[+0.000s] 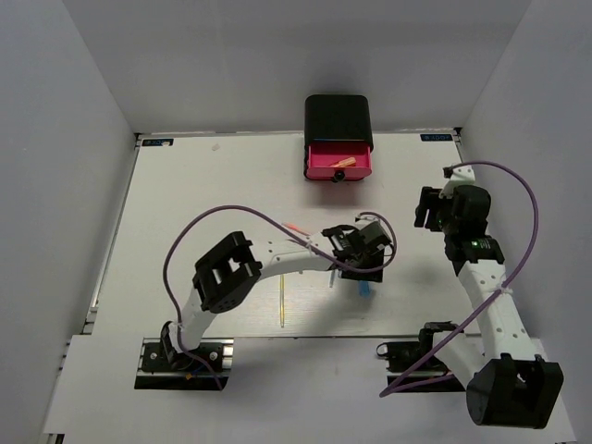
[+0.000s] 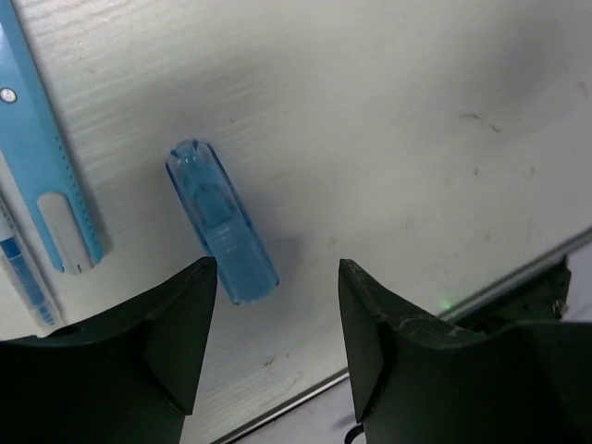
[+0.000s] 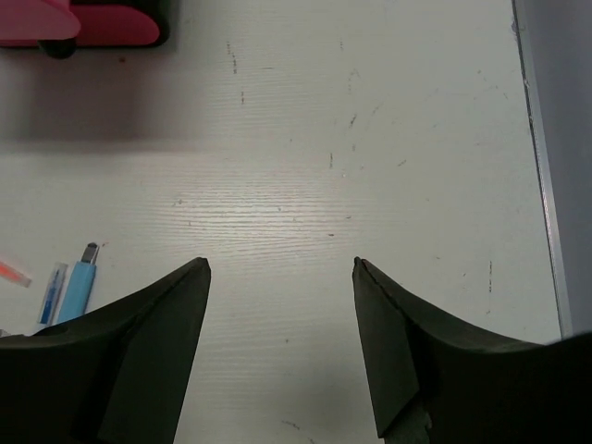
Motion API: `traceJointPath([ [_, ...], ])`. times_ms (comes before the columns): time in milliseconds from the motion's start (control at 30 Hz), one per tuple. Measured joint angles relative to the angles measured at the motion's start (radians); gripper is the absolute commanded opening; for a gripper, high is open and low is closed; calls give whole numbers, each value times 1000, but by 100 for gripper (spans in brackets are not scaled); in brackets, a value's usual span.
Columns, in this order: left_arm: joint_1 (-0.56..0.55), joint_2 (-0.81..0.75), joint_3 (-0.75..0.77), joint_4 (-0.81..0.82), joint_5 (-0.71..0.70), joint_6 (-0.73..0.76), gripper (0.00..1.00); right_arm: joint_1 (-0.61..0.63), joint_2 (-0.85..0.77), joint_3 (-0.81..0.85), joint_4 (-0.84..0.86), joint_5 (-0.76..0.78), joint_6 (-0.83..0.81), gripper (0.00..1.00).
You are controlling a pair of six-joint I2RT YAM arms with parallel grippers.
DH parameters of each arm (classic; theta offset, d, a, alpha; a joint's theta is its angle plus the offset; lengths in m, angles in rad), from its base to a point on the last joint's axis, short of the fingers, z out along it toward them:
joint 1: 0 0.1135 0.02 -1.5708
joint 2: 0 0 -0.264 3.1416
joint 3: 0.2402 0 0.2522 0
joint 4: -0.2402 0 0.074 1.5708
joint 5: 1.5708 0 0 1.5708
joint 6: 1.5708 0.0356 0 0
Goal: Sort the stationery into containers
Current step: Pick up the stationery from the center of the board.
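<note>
My left gripper [image 2: 277, 277] is open and empty, hovering low over the table. The short blue stub [image 2: 220, 222] lies just ahead of its left finger, not touching it. The light blue utility knife and the slim grey-blue pen [image 2: 23, 273] lie to the left. From above, the left gripper [image 1: 359, 252] is mid-table with the blue stub [image 1: 363, 289] beside it, the yellow stick [image 1: 281, 301] to the left and the pink-orange pen [image 1: 298, 228] near the arm. A pink drawer [image 1: 340, 165] stands pulled out of the black cabinet [image 1: 338, 120] with the orange stub [image 1: 344, 164] inside. My right gripper [image 1: 427, 208] is open and empty.
The right wrist view shows its open gripper [image 3: 282, 268] over bare table, the pink drawer [image 3: 83, 23] at the top left, the utility knife at the left and the table's right edge [image 3: 541, 185]. The table's near edge [image 2: 518, 273] runs close to the left gripper.
</note>
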Motion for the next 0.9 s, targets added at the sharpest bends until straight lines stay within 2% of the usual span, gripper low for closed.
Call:
traceJointPath([
  [100, -7, 63, 82, -69, -34, -20, 67, -38, -10, -43, 23, -10, 21, 69],
  [400, -14, 161, 197, -216, -122, -60, 65, -111, -51, -101, 53, -71, 46, 69],
  [467, -14, 172, 216, -224, -129, -62, 60, -122, -59, -101, 59, -86, 49, 69],
  [500, -14, 173, 216, -227, -131, -65, 50, -127, -60, -101, 61, -94, 50, 69],
  [567, -14, 175, 216, -235, -134, -66, 40, -136, -62, -103, 69, -106, 51, 69],
  [600, -14, 178, 217, -238, -137, -63, 31, -140, -65, -106, 74, -112, 52, 69],
  [733, -18, 180, 224, -247, -139, -48, 15, -154, -78, -117, 76, -134, 53, 69],
  [800, -18, 180, 226, -254, -140, -37, 11, -161, -88, -121, 77, -146, 54, 69],
  [900, -21, 178, 227, -262, -151, -11, 11, -167, -99, -128, 79, -163, 54, 69],
])
